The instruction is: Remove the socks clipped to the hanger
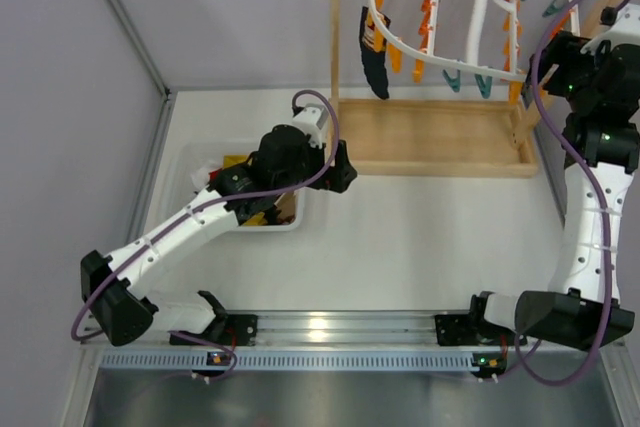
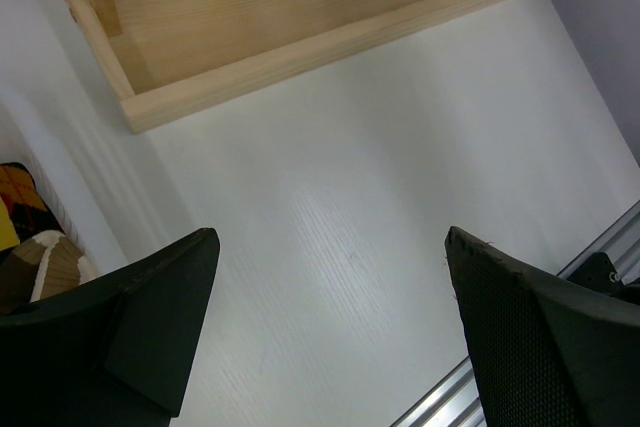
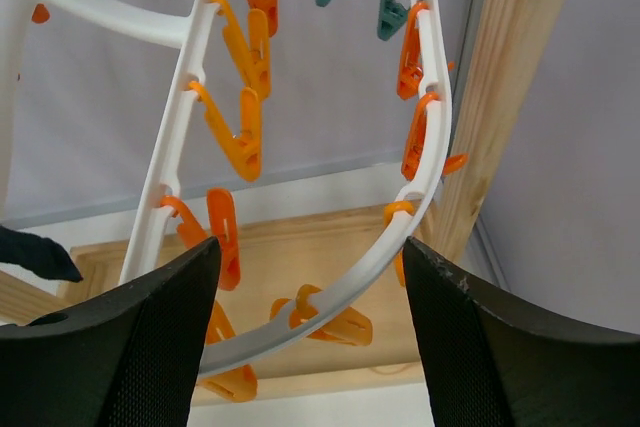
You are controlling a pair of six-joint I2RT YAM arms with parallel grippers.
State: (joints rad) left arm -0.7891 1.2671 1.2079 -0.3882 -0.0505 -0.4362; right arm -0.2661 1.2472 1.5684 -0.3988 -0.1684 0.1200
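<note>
The white oval hanger (image 1: 480, 7) with orange and teal clips hangs from the wooden rack's top bar. One dark navy patterned sock (image 1: 375, 57) is clipped at its left side; its dark tip shows in the right wrist view (image 3: 35, 252). I cannot pick out the other two socks. My right gripper (image 1: 550, 59) is open at the hanger's right side, and the white rim (image 3: 400, 247) runs between its fingers (image 3: 310, 247) without being gripped. My left gripper (image 1: 342, 169) is open and empty, well above the white table (image 2: 330, 237) in front of the rack's base.
The wooden rack has a tray base (image 1: 440, 137) (image 2: 300, 7) and upright posts (image 1: 335, 37) (image 3: 520, 77). A white bin (image 1: 190, 162) holding mixed clothes (image 2: 25, 237) lies under the left arm. A metal rail (image 1: 330, 327) runs along the near edge. Walls close in on the left.
</note>
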